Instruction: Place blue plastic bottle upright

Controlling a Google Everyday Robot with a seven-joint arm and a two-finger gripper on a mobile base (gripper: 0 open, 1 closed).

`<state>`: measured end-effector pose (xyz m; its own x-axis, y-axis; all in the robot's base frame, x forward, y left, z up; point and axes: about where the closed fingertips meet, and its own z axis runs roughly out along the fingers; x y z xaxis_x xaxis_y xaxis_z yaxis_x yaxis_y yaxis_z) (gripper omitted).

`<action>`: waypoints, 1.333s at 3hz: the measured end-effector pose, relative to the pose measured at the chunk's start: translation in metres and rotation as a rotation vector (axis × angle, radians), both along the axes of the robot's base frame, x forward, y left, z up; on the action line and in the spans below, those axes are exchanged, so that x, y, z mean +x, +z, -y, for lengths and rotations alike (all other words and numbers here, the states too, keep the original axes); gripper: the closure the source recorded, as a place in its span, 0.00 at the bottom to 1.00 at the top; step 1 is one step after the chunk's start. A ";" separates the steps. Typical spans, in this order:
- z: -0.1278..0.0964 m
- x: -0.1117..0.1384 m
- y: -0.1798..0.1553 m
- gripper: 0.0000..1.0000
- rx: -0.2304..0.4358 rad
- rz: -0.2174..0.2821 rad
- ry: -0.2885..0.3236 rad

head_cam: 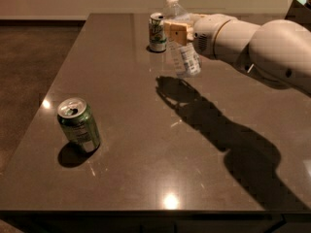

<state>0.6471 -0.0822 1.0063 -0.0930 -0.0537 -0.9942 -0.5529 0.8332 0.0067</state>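
Observation:
The blue plastic bottle (181, 42) is a small clear bottle with a white cap and a pale blue-and-white label. It hangs above the dark table (146, 144), tilted slightly with the cap up and to the left, its shadow on the table below. My gripper (176, 33) is shut on the bottle around its upper body, reaching in from the right on the white arm (257, 47).
A green soda can (78, 125) stands at the front left of the table. A second green-and-white can (157, 31) stands at the far edge, just left of the held bottle. The floor drops away at left.

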 end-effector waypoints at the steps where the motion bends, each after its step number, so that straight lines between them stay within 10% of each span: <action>1: 0.007 0.010 0.015 1.00 0.034 0.083 -0.031; 4: 0.021 0.023 -0.005 1.00 0.213 0.275 -0.137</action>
